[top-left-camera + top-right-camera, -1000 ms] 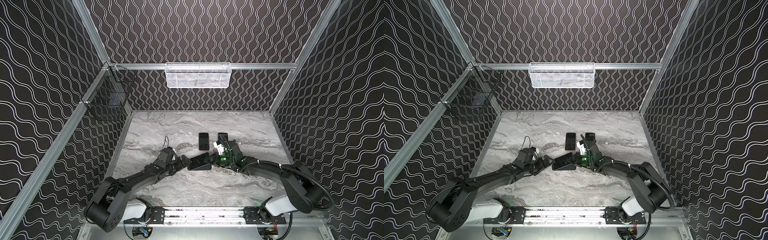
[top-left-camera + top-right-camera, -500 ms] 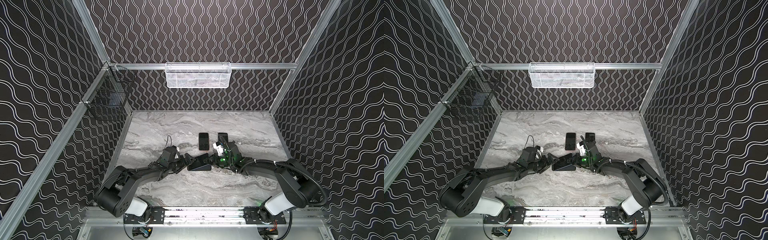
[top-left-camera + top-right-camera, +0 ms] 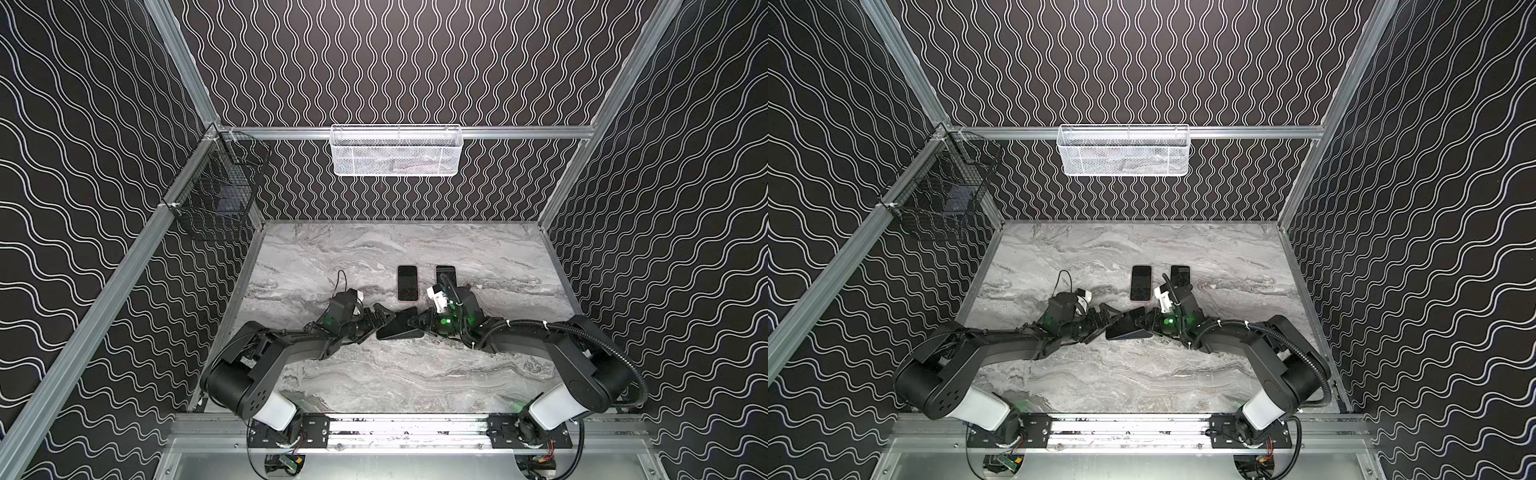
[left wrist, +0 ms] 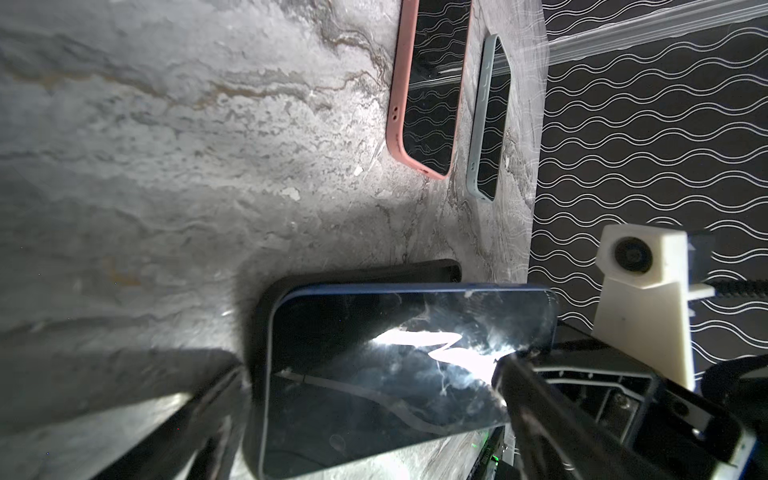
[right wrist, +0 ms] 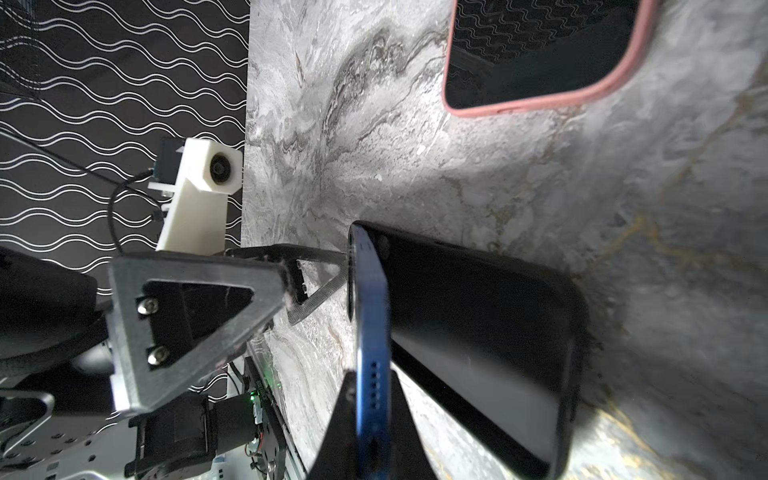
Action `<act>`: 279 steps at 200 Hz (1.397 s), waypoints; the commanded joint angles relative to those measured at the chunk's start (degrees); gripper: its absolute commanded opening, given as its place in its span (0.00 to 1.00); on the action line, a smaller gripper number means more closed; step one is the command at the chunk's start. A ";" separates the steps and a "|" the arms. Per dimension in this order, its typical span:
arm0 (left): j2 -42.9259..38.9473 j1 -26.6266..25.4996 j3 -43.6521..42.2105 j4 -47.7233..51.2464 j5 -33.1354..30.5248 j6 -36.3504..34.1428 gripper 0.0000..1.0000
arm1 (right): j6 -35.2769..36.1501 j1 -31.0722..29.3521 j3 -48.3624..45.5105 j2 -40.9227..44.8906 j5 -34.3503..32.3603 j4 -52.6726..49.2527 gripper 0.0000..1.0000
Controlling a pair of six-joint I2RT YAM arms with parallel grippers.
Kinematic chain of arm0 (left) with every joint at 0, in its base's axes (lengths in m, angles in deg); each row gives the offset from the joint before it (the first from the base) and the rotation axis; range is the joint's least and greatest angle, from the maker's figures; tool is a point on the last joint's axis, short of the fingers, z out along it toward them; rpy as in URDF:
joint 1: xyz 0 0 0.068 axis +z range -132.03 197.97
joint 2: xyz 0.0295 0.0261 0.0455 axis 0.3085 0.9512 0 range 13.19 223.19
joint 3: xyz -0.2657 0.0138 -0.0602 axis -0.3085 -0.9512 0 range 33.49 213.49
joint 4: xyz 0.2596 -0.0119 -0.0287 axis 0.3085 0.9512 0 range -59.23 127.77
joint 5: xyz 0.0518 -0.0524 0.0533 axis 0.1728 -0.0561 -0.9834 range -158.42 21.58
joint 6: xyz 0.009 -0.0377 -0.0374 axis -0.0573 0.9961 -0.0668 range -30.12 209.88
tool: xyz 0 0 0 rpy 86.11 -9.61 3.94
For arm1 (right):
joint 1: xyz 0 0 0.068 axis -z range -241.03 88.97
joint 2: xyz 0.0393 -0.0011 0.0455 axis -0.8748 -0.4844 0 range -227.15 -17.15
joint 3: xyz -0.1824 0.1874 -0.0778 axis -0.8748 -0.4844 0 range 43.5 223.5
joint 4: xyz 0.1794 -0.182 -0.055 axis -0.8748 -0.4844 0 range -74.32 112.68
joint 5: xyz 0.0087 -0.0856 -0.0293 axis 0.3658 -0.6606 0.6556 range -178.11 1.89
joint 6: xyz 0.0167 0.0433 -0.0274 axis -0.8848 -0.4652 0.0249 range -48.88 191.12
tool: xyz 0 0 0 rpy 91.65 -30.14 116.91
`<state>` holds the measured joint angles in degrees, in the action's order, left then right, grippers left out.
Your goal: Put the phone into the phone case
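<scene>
phone (image 4: pixel 374 374): dark screen, blue rim. It sits tilted over the phone case. The end near the left gripper is low. The other end is lifted.
phone case (image 4: pixel 415 272): black. It lies flat on the marble table (image 3: pixel 374 374), right under the phone.
right gripper (image 3: pixel 417 325): its fingers pinch the phone's lifted short end (the edge with the little holes).
left gripper (image 3: pixel 379 322): its fingers are spread wide, 1 on each side of the low end of the phone and phone case. I cannot tell if they touch.
pink phone (image 3: pixel 407 282): it lies flat, farther back on the table, apart from both grippers.
grey-blue phone (image 4: pixel 490 124): it lies flat just beside the pink phone. In both top views the right arm hides part of it.
white basket (image 3: pixel 395 151): it hangs on the back rail.
black basket (image 3: pixel 216 199): it hangs on the rail along the left wall.
</scene>
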<state>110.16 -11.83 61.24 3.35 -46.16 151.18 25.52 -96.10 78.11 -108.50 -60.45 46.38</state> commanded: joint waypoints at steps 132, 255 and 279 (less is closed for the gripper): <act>-0.47 -0.72 0.21 1.76 1.04 0.59 0.99 | 4.48 -2.59 -1.04 -6.66 -13.89 -14.02 0.16; -0.26 -0.75 -0.30 0.88 1.29 0.92 0.99 | 7.69 -6.40 3.86 1.71 -25.00 -24.45 0.57; -0.25 -0.78 -0.46 0.70 1.30 0.91 0.99 | 7.94 -6.82 4.30 3.32 -26.95 -26.24 0.61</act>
<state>109.92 -12.53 61.07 3.46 -45.28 151.44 32.23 -102.61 81.77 -106.49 -82.53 26.30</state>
